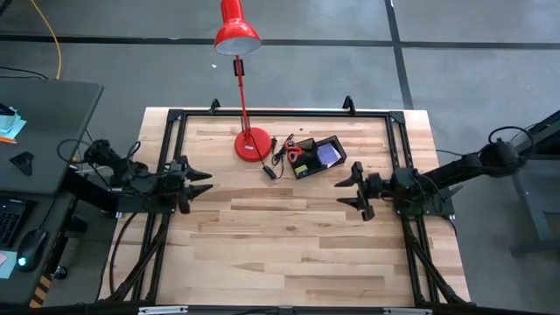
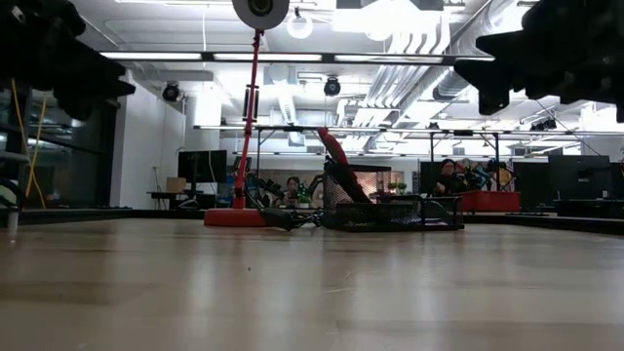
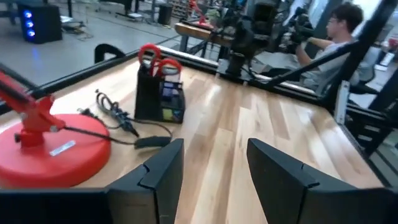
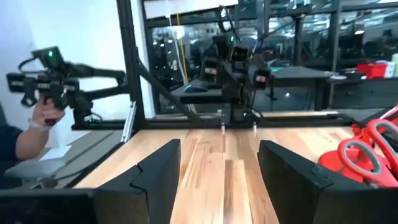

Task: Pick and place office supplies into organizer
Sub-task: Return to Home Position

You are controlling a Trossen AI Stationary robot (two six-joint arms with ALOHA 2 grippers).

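Nearest, both arms hover over opposite sides of the wooden table (image 1: 289,254): the left gripper (image 1: 203,182) and right gripper (image 1: 350,187) each have fingers spread, holding nothing. Farther back, the black organizer (image 1: 321,157) stands near the far edge, holding upright red-handled scissors (image 1: 295,154) and a purple-blue pad (image 1: 328,154), just beside a red lamp's base (image 1: 252,144).

- The organizer (image 1: 308,171) sits on the table (image 1: 289,245) near its back edge, just right of the lamp base (image 1: 252,144).
- The scissors (image 1: 295,154) stand in the organizer.
- The cord (image 1: 273,171) lies between lamp base and organizer.
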